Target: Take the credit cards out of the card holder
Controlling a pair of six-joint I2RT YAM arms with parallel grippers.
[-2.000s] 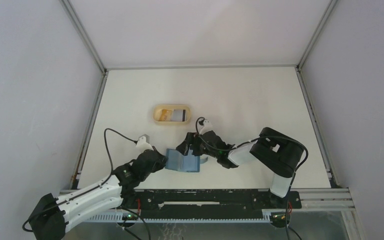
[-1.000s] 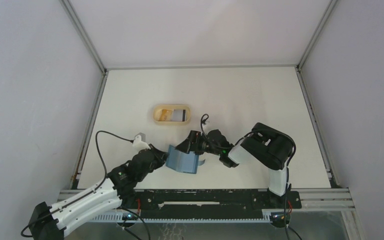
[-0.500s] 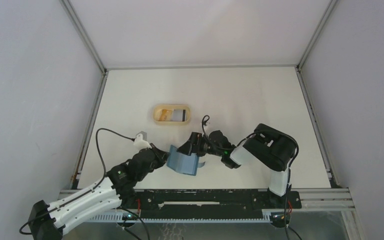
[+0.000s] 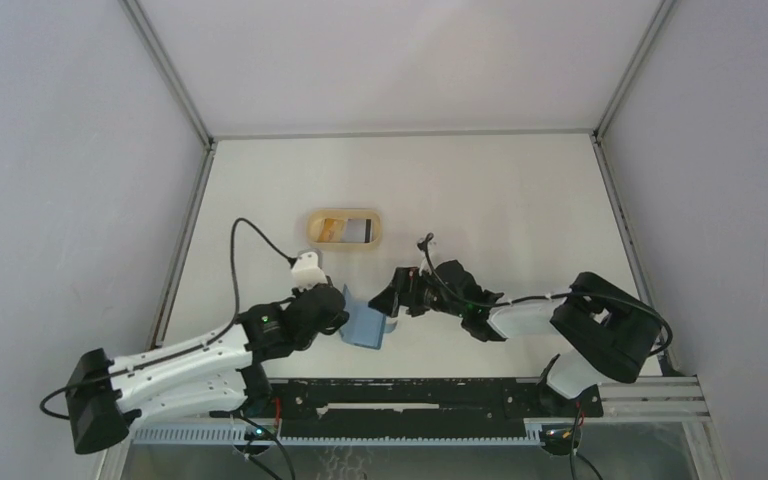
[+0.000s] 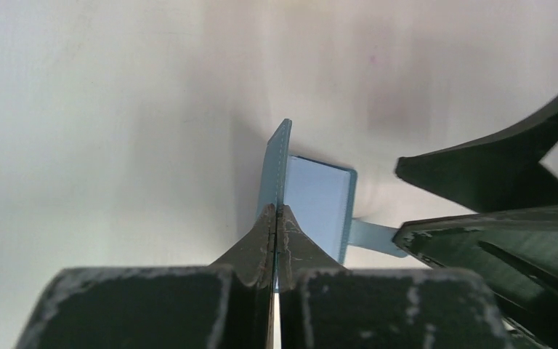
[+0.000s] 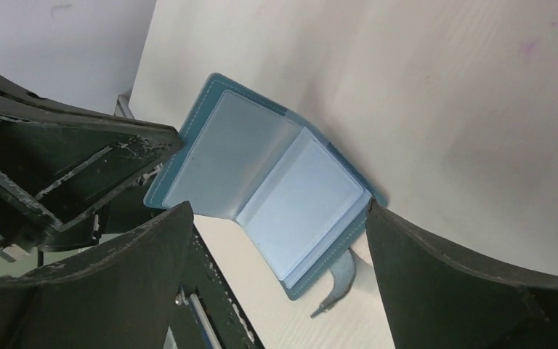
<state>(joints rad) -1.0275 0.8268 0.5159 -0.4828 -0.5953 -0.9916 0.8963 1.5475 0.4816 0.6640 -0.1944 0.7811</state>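
The teal-blue card holder [image 4: 364, 324] lies open near the table's front, and its pale inner pockets [image 6: 301, 196] face the right wrist camera. My left gripper [image 5: 277, 215] is shut on the edge of one cover, which stands upright. My right gripper [image 6: 277, 208] is open, with its fingers on either side of the open card holder and not touching it. The closure tab [image 6: 340, 280] curls off the lower edge. Credit cards [image 4: 346, 229] lie in the tan dish. I cannot tell whether the pockets hold any.
The tan oval dish [image 4: 312, 232] sits behind the card holder toward the table's middle. The black front rail [image 4: 410, 392] runs close below both grippers. Grey walls enclose the table on the left, right and back.
My left gripper has risen while still gripping the cover. My right arm has stretched out and its elbow has moved right. The card holder has shifted slightly.
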